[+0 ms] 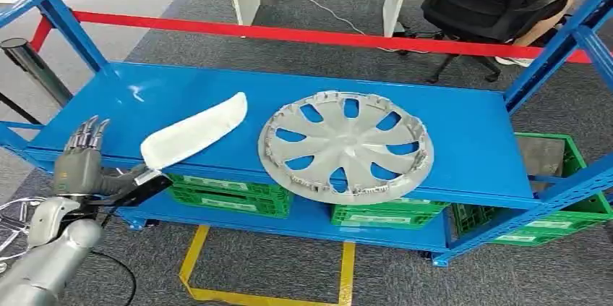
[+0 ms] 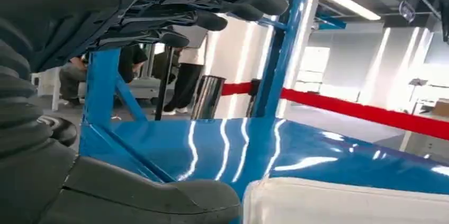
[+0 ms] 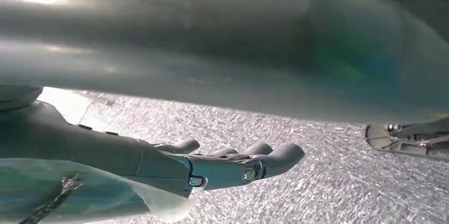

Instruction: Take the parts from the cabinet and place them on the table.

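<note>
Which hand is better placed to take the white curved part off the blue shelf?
Left. The left hand is open right beside the white curved part's near end; the right hand hangs over carpet.

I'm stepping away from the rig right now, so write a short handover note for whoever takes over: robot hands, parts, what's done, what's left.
Left robot hand: open, at the blue shelf's front left edge, thumb close to the near end of the white trim piece; no grip yet.
Right robot hand: open, holding nothing, hanging above the carpet.
Parts: white trim piece lies diagonally on the shelf's left half; silver wheel cover lies flat beside it, overhanging the front edge.
Done: nothing moved off the shelf.
Left: grasp and carry both parts to the table.
</note>
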